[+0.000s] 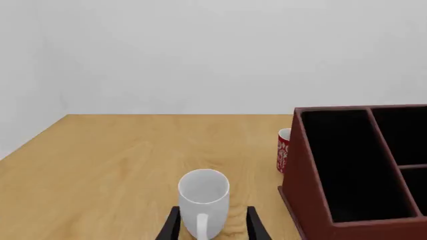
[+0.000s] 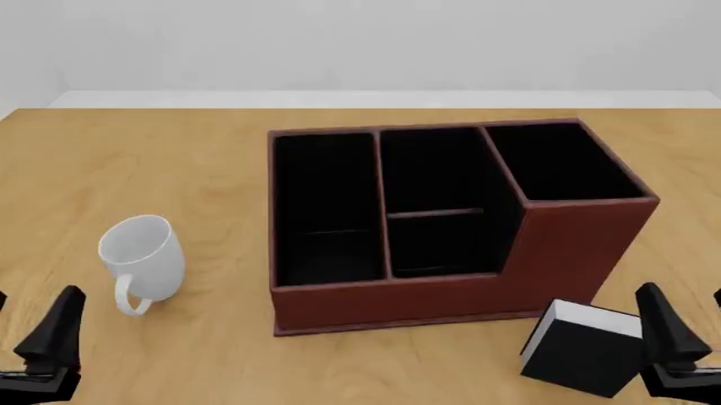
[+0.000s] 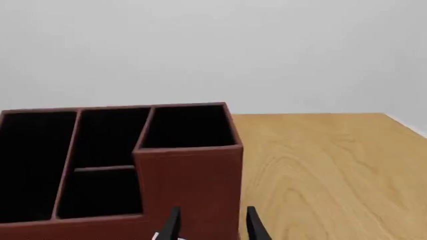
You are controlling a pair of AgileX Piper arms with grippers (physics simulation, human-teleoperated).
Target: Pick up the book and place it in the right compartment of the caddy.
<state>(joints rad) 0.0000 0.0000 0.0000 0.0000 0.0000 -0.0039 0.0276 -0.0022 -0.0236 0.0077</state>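
Observation:
The black book with white page edges lies on the table by the near right corner of the reddish-brown caddy. Its tall right compartment is black inside and holds nothing. My right gripper is open, just right of the book and not touching it. In the right wrist view its fingers point at the caddy's tall end, and only a white sliver of the book shows. My left gripper is open at the near left.
A white mug stands left of the caddy, just ahead of the left gripper in the left wrist view, mug. A red patterned cup stands behind the caddy's left end. The wooden table reaches to a white wall.

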